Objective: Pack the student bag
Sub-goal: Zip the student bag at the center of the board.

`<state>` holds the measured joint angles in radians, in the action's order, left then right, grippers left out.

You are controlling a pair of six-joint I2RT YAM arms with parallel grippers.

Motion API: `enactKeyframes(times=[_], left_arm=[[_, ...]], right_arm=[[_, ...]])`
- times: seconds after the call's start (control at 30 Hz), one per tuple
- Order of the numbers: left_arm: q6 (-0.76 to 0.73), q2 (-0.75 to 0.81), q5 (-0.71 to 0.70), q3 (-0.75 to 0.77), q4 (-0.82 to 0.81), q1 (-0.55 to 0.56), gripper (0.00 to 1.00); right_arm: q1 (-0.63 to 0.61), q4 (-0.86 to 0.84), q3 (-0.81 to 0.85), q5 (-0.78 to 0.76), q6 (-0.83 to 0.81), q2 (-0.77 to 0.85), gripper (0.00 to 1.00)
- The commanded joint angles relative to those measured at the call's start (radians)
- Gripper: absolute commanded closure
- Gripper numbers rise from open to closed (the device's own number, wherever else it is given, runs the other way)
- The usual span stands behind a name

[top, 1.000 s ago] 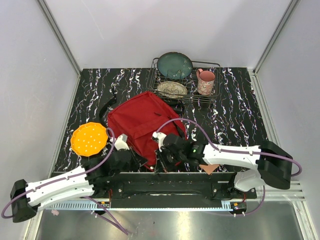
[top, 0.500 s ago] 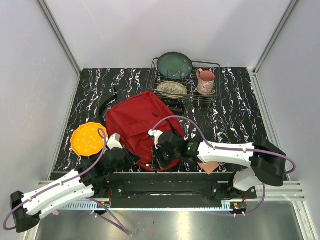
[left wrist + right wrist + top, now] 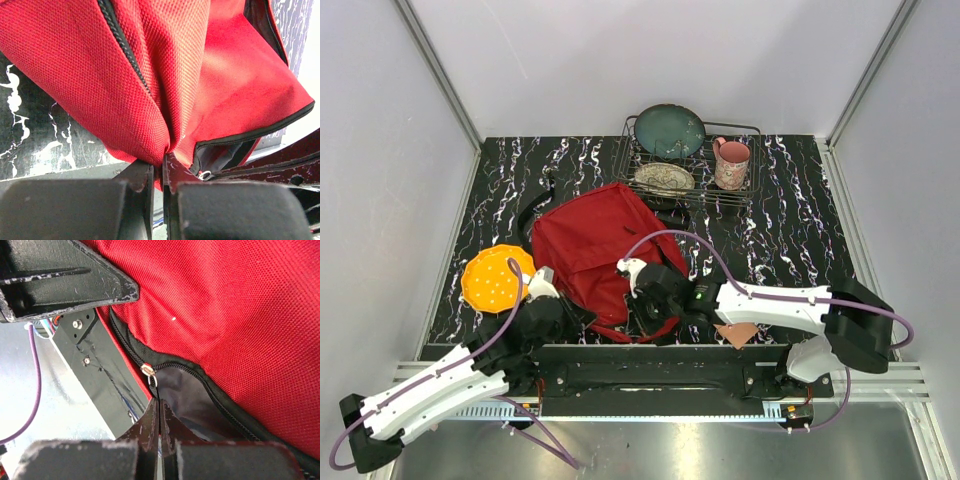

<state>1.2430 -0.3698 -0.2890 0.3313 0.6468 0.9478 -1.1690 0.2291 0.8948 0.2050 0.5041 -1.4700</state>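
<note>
The student bag (image 3: pixel 590 245), pinched twice, centre-left of frame.
Top: soft, slumped. Left wrist: my left gripper (image 3: pixel 159 167) nips a coarse red fold that could slip free. Right wrist: my right gripper (image 3: pixel 158 407) is closed on the thin zipper pull (image 3: pixel 148 371); a skewed tug could jam the black teeth.

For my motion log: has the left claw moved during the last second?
Yes. The left claw shifted left, closer to the orange disc, in the top view.

student bag (image 3: pixel 590 240) near edge hidden; wrist views cropped
</note>
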Motion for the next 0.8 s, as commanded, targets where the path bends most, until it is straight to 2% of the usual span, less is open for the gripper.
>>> enactKeyframes(times=[0.0, 0.27, 0.5, 0.57, 0.6, 0.63, 0.73, 0.77], left_arm=[[-0.077, 0.006, -0.21, 0.051, 0.097, -0.049, 1.0], [-0.132, -0.021, -0.23, 0.095, 0.126, -0.07, 1.0], [-0.137, -0.034, -0.21, 0.098, 0.099, -0.084, 0.99], [-0.14, -0.029, -0.203, 0.097, 0.093, -0.087, 0.8], [-0.145, -0.024, -0.197, 0.097, 0.083, -0.087, 0.67], [-0.157, -0.02, -0.179, 0.089, 0.053, -0.089, 0.4], [-0.18, -0.024, -0.121, 0.071, -0.027, -0.089, 0.14], [-0.183, -0.03, -0.108, 0.065, -0.042, -0.087, 0.11]], right_arm=[[-0.009, 0.294, -0.016, -0.028, -0.049, 0.053, 1.0], [-0.011, 0.345, -0.036, -0.087, -0.039, 0.129, 1.0], [-0.009, 0.426, -0.034, -0.225, -0.052, 0.14, 1.0], [-0.011, 0.449, -0.027, -0.24, -0.058, 0.132, 1.0], [-0.009, 0.441, -0.027, -0.23, -0.061, 0.131, 1.0], [-0.009, 0.415, -0.028, -0.213, -0.059, 0.134, 1.0], [-0.009, 0.35, -0.034, -0.139, -0.05, 0.143, 1.0], [-0.009, 0.34, -0.036, -0.145, -0.044, 0.151, 1.0]])
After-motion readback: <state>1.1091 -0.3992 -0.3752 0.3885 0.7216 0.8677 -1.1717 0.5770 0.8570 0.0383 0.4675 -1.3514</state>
